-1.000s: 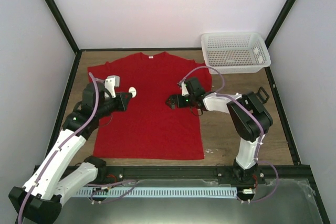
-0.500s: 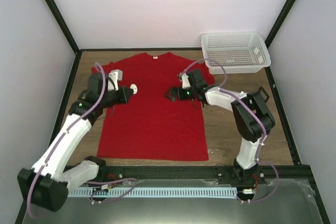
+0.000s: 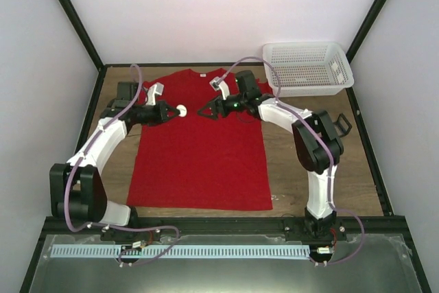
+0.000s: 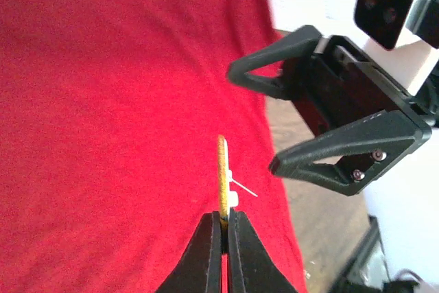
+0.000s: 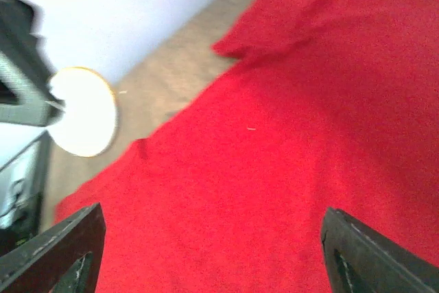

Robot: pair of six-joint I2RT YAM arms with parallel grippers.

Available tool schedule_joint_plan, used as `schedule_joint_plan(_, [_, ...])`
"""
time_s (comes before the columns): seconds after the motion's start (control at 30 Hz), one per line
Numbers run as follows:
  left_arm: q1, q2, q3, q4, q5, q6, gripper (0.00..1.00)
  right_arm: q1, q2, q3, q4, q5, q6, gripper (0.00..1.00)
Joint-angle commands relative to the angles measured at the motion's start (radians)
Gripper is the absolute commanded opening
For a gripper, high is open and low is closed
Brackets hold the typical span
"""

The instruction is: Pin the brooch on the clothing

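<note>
Brooch (image 4: 222, 173) pinched in left gripper (image 4: 223, 216), facing right gripper (image 4: 251, 120).

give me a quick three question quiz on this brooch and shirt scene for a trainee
1. True or false: the left fingers are shut on the brooch.
2. Where is the white basket? A: far right corner of the table. B: on the red shirt. C: between the two arms.
3. Fill in: the right fingers stand ____, holding nothing.
Key: 1 true; 2 A; 3 open.
</note>
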Motion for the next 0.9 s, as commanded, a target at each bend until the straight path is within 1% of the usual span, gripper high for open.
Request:
schedule_joint_plan(0.0, [-0.008,-0.066,-0.057,0.094,0.221,0.08,0.0,0.005,-0.145,-0.06,0.013,-0.285,-0.099,0.79])
schedule_joint_plan(0.07, [-0.038,-0.105,-0.101,0.109,0.246,0.106,0.0,0.004,-0.215,-0.117,0.001,-0.318,-0.115,0.76])
schedule_joint_plan(0.1, [-0.066,-0.128,-0.117,0.105,0.228,0.132,0.0,0.004,-0.246,-0.138,-0.016,-0.336,-0.129,0.73])
schedule_joint_plan(0.17, [-0.146,-0.169,-0.13,0.059,0.134,0.201,0.0,0.004,-0.323,-0.191,-0.037,-0.334,-0.151,0.7])
schedule_joint_plan(0.23, [-0.227,-0.195,-0.134,0.01,0.078,0.296,0.0,0.004,-0.395,-0.263,-0.028,-0.336,-0.171,0.64])
schedule_joint_plan(0.33, [-0.281,-0.21,-0.145,-0.003,0.093,0.356,0.0,0.008,-0.472,-0.356,-0.004,-0.38,-0.256,0.52])
schedule_joint_plan(0.43, [-0.334,-0.213,-0.146,-0.016,0.122,0.407,0.0,0.008,-0.524,-0.432,0.017,-0.383,-0.349,0.44])
schedule_joint_plan(0.5, [-0.36,-0.212,-0.145,-0.037,0.126,0.437,0.0,0.008,-0.528,-0.437,0.003,-0.386,-0.39,0.4])
schedule_joint_plan(0.57, [-0.371,-0.214,-0.152,-0.051,0.124,0.454,0.0,0.009,-0.515,-0.422,-0.02,-0.425,-0.414,0.37])
schedule_joint_plan(0.6, [-0.374,-0.213,-0.154,-0.058,0.125,0.459,0.0,0.009,-0.506,-0.418,-0.029,-0.462,-0.425,0.35])
schedule_joint_plan(0.67, [-0.376,-0.216,-0.155,-0.066,0.138,0.468,0.0,0.011,-0.487,-0.417,-0.024,-0.488,-0.427,0.3])
schedule_joint_plan(0.77, [-0.377,-0.229,-0.158,-0.056,0.155,0.469,0.0,0.015,-0.451,-0.394,-0.062,-0.496,-0.449,0.2])
schedule_joint_plan(0.87, [-0.377,-0.231,-0.158,-0.059,0.157,0.473,0.0,0.02,-0.414,-0.369,-0.093,-0.516,-0.455,0.18])
